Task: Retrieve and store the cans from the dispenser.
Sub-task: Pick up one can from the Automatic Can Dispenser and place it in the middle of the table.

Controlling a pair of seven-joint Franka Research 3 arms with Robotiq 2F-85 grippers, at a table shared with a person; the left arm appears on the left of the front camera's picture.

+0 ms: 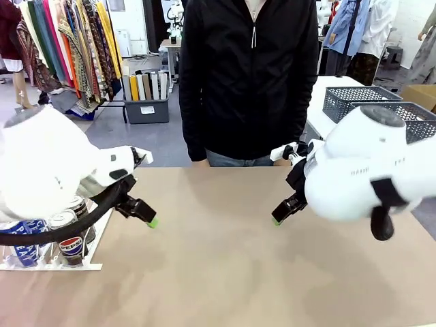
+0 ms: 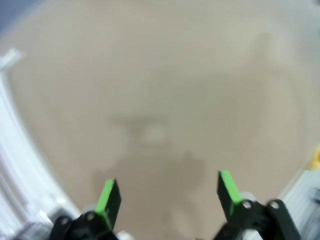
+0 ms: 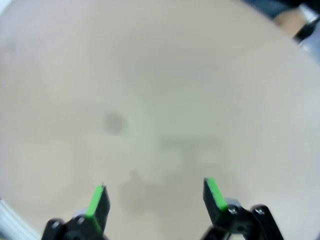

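Observation:
Several cans lie in the dispenser (image 1: 51, 264) at the table's near left: a black Pepsi can (image 1: 70, 246), a blue-and-white can (image 1: 20, 246) and another can (image 1: 77, 206) behind, partly hidden by my left arm. My left gripper (image 1: 148, 219) hovers just right of the dispenser, open and holding nothing; the left wrist view looks past its gripper (image 2: 167, 192) at bare table. My right gripper (image 1: 278, 219) hangs over the table's right half, and in the right wrist view that gripper (image 3: 156, 197) is open with nothing between its fingers.
A person in a black jacket (image 1: 248, 75) stands at the far edge of the tan table (image 1: 218, 272). Two grey perforated baskets (image 1: 368, 102) sit on a white table at the back right. The dispenser's white edge (image 2: 15, 165) runs along the left of the left wrist view.

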